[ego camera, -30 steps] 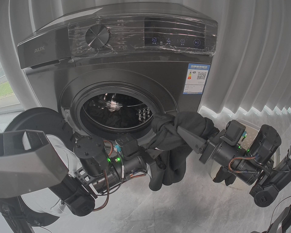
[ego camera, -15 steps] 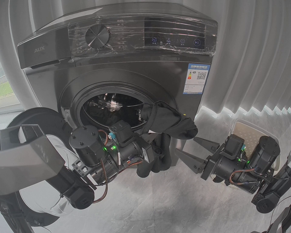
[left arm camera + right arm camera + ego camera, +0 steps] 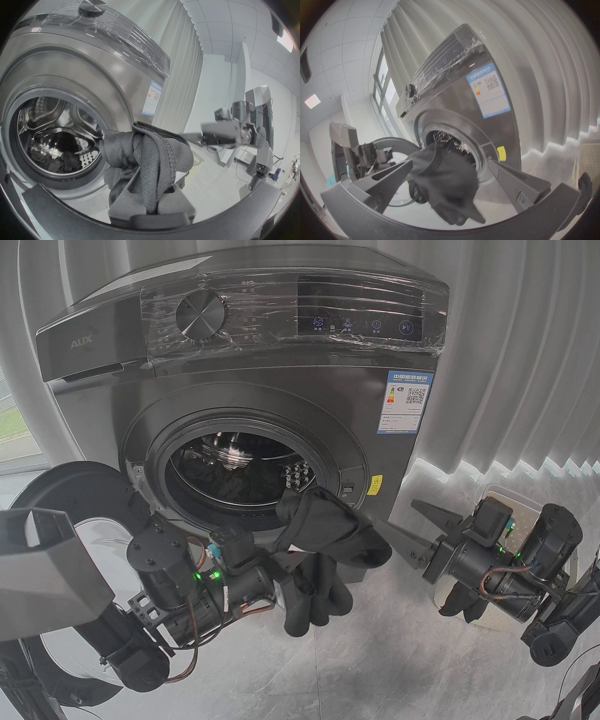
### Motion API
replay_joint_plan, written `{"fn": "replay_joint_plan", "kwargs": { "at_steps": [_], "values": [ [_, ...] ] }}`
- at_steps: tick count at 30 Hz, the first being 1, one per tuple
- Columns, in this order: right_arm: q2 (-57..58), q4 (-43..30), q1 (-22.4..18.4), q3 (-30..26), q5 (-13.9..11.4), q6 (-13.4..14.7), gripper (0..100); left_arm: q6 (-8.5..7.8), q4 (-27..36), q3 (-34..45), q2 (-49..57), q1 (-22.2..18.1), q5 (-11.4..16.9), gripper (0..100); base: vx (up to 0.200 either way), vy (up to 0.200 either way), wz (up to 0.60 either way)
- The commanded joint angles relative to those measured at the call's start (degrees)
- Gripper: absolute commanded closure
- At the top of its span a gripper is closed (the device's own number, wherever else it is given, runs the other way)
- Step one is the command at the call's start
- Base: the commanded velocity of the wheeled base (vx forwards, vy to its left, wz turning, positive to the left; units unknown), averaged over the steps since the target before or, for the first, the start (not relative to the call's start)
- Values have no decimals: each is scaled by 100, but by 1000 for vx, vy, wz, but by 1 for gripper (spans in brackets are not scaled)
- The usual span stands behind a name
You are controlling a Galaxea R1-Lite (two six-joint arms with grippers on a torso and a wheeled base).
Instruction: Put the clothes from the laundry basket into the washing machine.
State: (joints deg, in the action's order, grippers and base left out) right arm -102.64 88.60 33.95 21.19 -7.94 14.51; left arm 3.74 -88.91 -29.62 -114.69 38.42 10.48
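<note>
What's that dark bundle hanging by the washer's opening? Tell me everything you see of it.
It is a black piece of clothing with a fine mesh weave and a stitched hem, bunched and twisted into a lump. The left hand pinches it, and loose ends dangle toward the floor. It hangs in front of the washing machine's open mouth, by its lower rim, not inside. The open right hand stands apart from it.

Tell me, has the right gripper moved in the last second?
Yes. The right gripper released the garment and backed away from the washer opening, toward the basket.
</note>
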Motion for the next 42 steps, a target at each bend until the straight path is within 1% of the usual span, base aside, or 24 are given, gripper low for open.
{"fn": "replay_joint_plan", "kwargs": {
  "at_steps": [1,2,3,4,5,6,7,8,9,10,11,12,13,15,17,18,19,20,22,23,26,32,38,42],
  "values": [
    [148,-36,-240,281,3,-27,0,-14,5,844,562,-81,-196,100,0,0,0],
    [175,-45,-213,237,3,-80,0,-23,5,976,658,-81,-301,100,0,0,0],
    [175,-45,-213,237,3,-80,0,-23,5,976,658,-81,-301,100,0,0,0],
    [175,-36,-178,26,3,-361,0,-14,5,1134,869,-90,-398,100,0,0,0],
    [166,-1,-178,-159,-6,-712,0,-14,5,1213,1010,-90,-407,100,0,0,0],
    [166,-1,-178,-176,-6,-756,0,-14,5,1222,1028,-90,-407,100,0,0,0],
    [157,-36,-187,-378,-6,-1143,0,4,14,1336,1212,-116,-424,100,0,0,0],
    [157,-71,-178,-484,3,-1266,0,-40,14,1354,1274,-160,-468,100,0,0,0],
    [166,-71,-161,-633,3,-1301,0,-49,14,1371,1353,-300,-583,100,0,0,0],
    [175,-71,-126,-712,11,-1301,0,-40,22,1380,1370,-388,-732,100,0,0,0],
    [175,-71,-117,-730,11,-1301,0,-40,22,1380,1370,-406,-776,100,0,0,0],
    [183,-62,-73,-836,-6,-1292,0,-49,22,1415,1361,-441,-1004,100,0,0,0],
    [175,-62,-108,-871,-6,-1292,0,-58,22,1486,1353,-450,-1154,100,0,0,0],
    [166,-45,-169,-836,-15,-1284,0,-58,14,1776,1353,-450,-1321,100,0,0,0],
    [175,-36,-213,-809,-15,-1284,0,-14,14,1943,1370,-450,-1312,100,0,0,0],
    [183,-18,-222,-818,-15,-1275,0,-5,5,1890,1335,-459,-1321,100,0,0,0],
    [183,-1,-222,-836,-6,-1275,0,-31,5,1802,1326,-467,-1374,100,0,0,0],
    [210,-1,-222,-836,3,-1249,0,4,5,1767,1335,-485,-1382,100,0,0,0],
    [298,-1,-249,-818,20,-1205,0,-14,22,1749,1353,-634,-1409,100,0,0,0],
    [333,-1,-293,-818,11,-1205,0,-5,5,1802,1361,-678,-1470,100,0,0,0],
    [359,-1,-398,-836,-24,-1205,0,12,14,1793,1379,-731,-1523,100,0,0,0],
    [324,-1,-424,-827,-15,-1196,0,12,14,1793,1370,-714,-1488,100,0,0,0],
    [333,-1,-416,-818,-15,-1196,0,4,14,1785,1265,-784,-1470,100,200,0,0],
    [333,-1,-398,-818,-6,-1196,0,-14,5,1767,1071,-740,-1505,100,150,0,0]
  ]
}}
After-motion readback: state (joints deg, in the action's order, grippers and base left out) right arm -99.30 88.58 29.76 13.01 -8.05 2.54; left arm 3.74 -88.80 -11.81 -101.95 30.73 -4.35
